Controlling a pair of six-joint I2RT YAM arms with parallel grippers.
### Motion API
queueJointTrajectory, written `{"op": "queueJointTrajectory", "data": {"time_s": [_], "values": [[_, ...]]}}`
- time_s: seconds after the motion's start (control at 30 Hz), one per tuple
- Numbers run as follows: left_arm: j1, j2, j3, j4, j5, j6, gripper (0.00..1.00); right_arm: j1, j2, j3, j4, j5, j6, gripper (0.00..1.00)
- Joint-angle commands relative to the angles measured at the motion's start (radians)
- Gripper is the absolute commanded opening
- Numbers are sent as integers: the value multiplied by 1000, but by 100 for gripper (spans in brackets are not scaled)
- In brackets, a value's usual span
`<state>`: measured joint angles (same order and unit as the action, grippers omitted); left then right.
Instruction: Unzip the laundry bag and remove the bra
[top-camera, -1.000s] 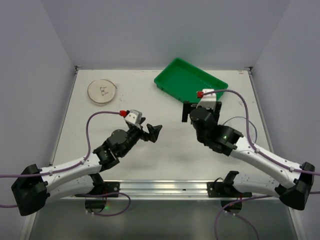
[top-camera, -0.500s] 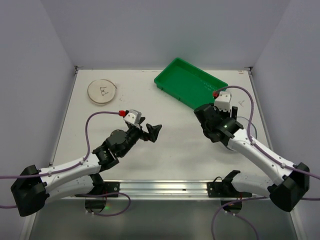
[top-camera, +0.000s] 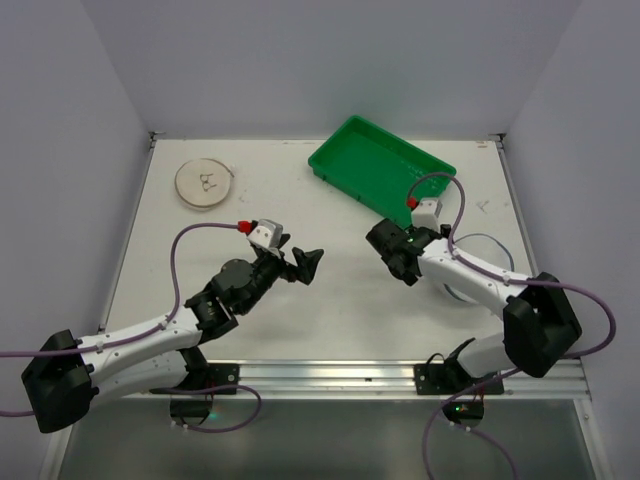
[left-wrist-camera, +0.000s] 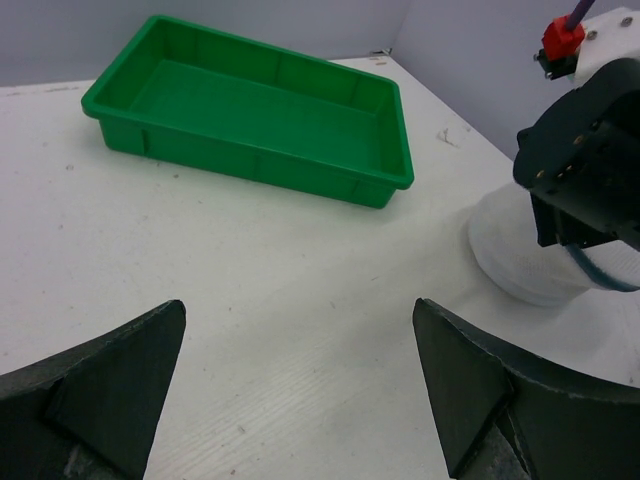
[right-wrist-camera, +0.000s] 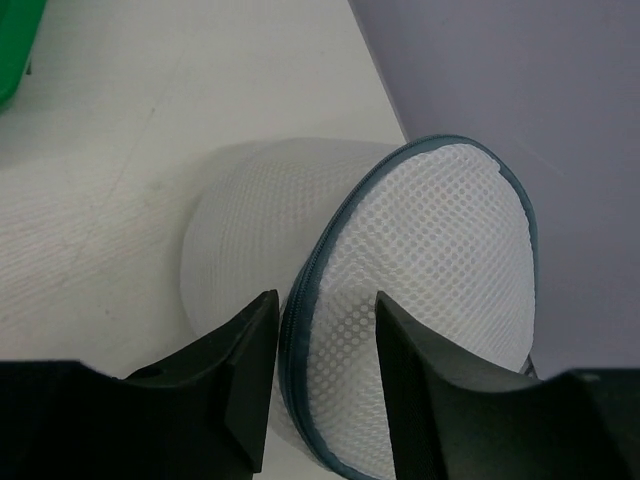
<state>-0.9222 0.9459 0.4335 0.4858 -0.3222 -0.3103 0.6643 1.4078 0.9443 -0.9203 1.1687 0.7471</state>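
Note:
The laundry bag (right-wrist-camera: 440, 230) is a round white mesh case with a dark teal zipper rim, lying at the table's right side (top-camera: 480, 252) close to the wall. My right gripper (right-wrist-camera: 325, 297) has its jaws narrowed around the raised rim, one finger (right-wrist-camera: 235, 370) against the zipper and the other on the mesh. From the left wrist view the bag (left-wrist-camera: 520, 260) shows under the right wrist's black body. My left gripper (left-wrist-camera: 299, 305) hangs wide open over bare table near the middle (top-camera: 310, 262), with nothing in it. The bra is hidden.
An empty green tray (top-camera: 380, 165) sits at the back, right of centre, also seen from the left wrist (left-wrist-camera: 250, 110). A flat beige disc (top-camera: 205, 184) lies at the back left. The right wall stands close behind the bag.
My right arm has swung from beside the green tray out to the right and come onto the bag, its jaws narrowing round the rim. The left arm has not moved.

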Motion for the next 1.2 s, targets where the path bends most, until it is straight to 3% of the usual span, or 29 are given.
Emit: {"op": "queueJointTrajectory", "data": {"time_s": [0.0, 0.2, 0.3, 0.43, 0.67, 0.77, 0.9, 1.17], "values": [[2, -10, 10, 45, -28, 20, 100, -5, 48, 24, -77, 92, 135, 45], [2, -9, 10, 45, -35, 20, 100, -5, 31, -1, 50, 8, 19, 23], [2, -9, 7, 45, -46, 20, 100, -6, -23, -21, 118, -44, -54, 7], [2, -16, -10, 72, -37, 20, 100, 0, -88, -29, 178, -116, -124, 0], [2, -68, -59, 125, -66, 16, 100, 138, -170, -4, 261, -231, -141, 0], [2, -90, -85, 162, -38, 17, 100, 195, -101, 75, 250, -248, -89, 0], [2, -101, -87, 136, -102, 13, 100, 239, 69, 206, 201, -260, 23, 0], [2, -183, -142, 157, -178, 0, 100, 253, 201, 410, 241, -371, 89, 0]]}}
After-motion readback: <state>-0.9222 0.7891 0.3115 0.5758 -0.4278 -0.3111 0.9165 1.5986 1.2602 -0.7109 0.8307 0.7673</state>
